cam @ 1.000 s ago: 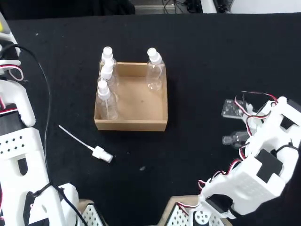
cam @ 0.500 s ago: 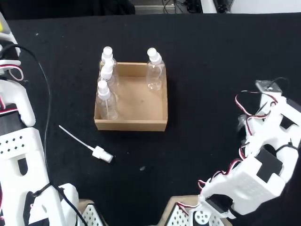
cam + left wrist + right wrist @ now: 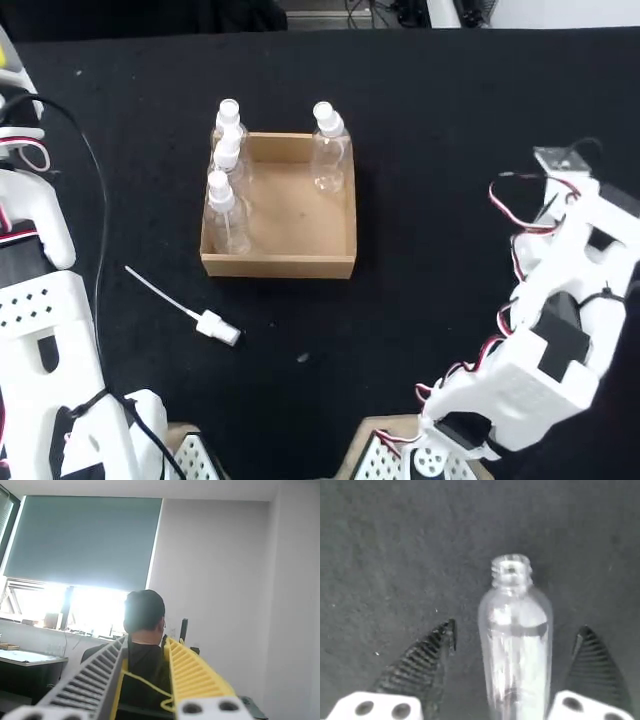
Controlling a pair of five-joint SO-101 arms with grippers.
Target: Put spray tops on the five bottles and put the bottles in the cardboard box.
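Bottle [image 3: 516, 655], uncapped, lies between the right pincer's [image 3: 518, 628] spread jaws; left pincer [image 3: 145, 640] seems slightly apart.

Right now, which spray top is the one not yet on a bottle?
Find the cardboard box on the black table. Just outside its near wall, toward the arms, lies a loose spray top. Unlike the four on bottles in the box, it lies flat, its thin tube trailing bare.

Uncapped bottle [image 3: 516, 645] runs off the frame edge btwn right claw [image 3: 518, 627] fingers, base cut off. Overhead, right arm [image 3: 560, 300] covers it. Left claw [image 3: 145, 641] cropped at the rear too.
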